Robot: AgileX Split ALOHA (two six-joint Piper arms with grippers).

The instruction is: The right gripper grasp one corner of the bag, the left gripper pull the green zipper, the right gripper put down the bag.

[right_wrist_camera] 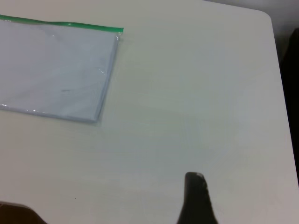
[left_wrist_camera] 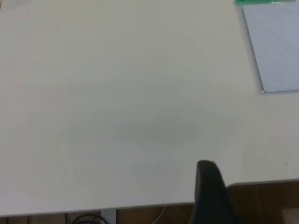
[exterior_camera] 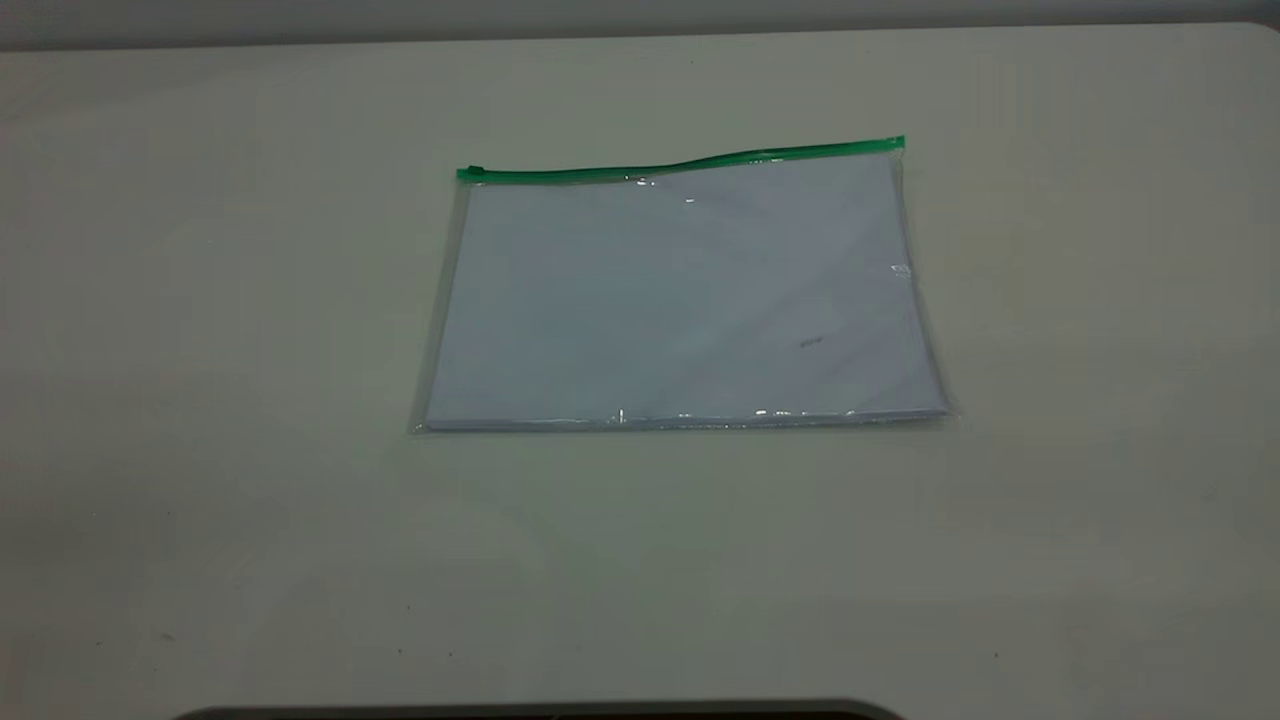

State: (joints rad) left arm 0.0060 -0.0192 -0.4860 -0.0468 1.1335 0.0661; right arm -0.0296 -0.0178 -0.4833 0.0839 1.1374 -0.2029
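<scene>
Exterior view: bag (exterior_camera: 680, 300) flat on the tabletop (exterior_camera: 200, 400), green zipper (exterior_camera: 680, 165) along its far edge; claws' state can't tell, both well clear.

bag (exterior_camera: 680, 300): clear plastic, with pale bluish-white sheets showing through. zipper (exterior_camera: 680, 164): bright green strip along one edge, unpatterned. table (exterior_camera: 200, 350): plain off-white, no pattern. finger (left_wrist_camera: 211, 191) in left wrist view: black. finger (right_wrist_camera: 196, 200) in right wrist view: black.
</scene>
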